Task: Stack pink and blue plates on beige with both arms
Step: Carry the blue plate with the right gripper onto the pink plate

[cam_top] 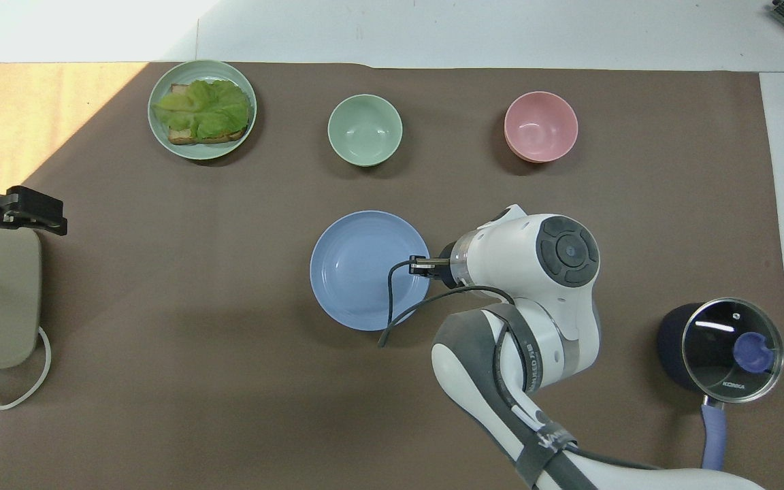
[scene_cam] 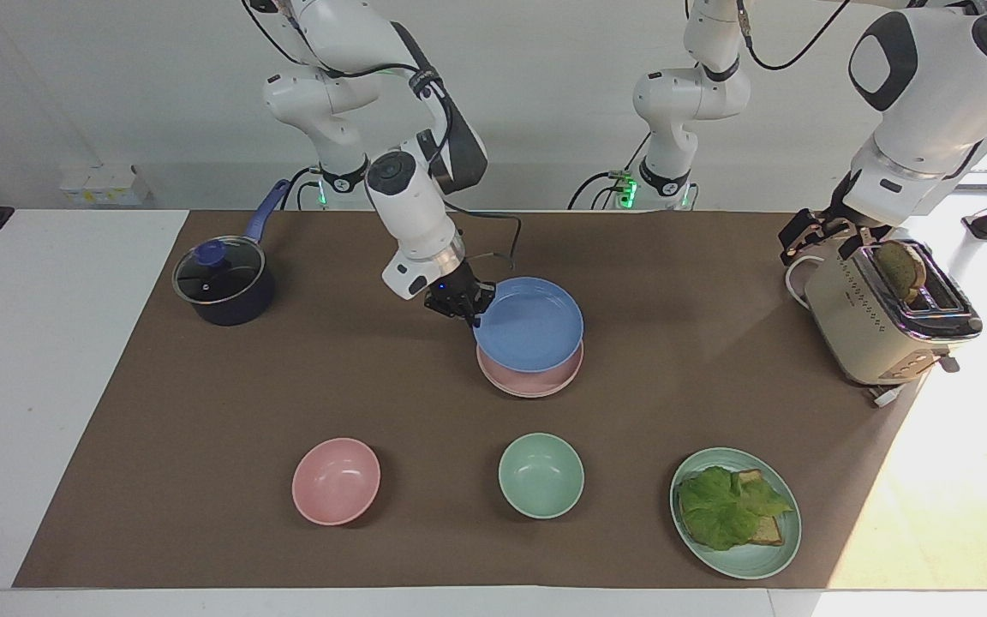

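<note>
My right gripper [scene_cam: 469, 315] is shut on the rim of the blue plate [scene_cam: 529, 324] and holds it just above the pink plate [scene_cam: 536, 383], almost centred on it. Only the pink plate's edge farther from the robots shows below the blue one. From overhead the blue plate [cam_top: 358, 272] covers the pink plate completely, with the right gripper [cam_top: 419, 265] at its edge toward the right arm's end. The beige plate is hidden in both views. My left gripper [scene_cam: 812, 236] waits, open and holding nothing, beside the toaster.
A toaster [scene_cam: 879, 326] with a bread slice in it stands at the left arm's end. Farther from the robots lie a pink bowl [scene_cam: 336, 481], a mint bowl [scene_cam: 541, 475] and a mint plate [scene_cam: 772, 557] with a lettuce sandwich. A lidded dark pot [scene_cam: 222, 283] sits at the right arm's end.
</note>
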You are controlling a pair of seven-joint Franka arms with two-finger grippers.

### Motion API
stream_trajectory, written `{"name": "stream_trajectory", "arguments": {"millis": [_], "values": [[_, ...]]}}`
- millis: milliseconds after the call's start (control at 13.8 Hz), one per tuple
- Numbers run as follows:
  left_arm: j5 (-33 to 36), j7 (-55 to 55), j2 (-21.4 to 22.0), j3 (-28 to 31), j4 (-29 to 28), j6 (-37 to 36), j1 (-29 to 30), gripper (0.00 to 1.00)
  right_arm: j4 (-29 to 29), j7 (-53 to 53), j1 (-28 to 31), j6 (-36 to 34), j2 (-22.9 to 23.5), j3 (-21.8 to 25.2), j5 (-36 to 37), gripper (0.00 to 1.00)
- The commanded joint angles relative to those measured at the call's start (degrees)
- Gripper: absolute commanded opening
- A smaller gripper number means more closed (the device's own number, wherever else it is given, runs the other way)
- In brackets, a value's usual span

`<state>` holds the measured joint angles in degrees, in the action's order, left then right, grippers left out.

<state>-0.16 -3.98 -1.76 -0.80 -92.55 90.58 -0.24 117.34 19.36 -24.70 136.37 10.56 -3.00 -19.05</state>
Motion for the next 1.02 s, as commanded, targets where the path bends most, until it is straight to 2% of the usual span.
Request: {"name": "stream_trajectory", "arguments": {"millis": [0,944], "values": [[1.1,-0.7,1.4,0.2,-1.6,-0.1,-0.5,1.00,-0.5,2.1,-1.2,3.2,2.4,0.2,0.1,0.00],[1.1,-0.8,1.4,0.2,-1.6,-0.1,-0.5,1.00,-0.5,2.3,-0.3,6.0,3.9,0.2,2.9,0.00]]}}
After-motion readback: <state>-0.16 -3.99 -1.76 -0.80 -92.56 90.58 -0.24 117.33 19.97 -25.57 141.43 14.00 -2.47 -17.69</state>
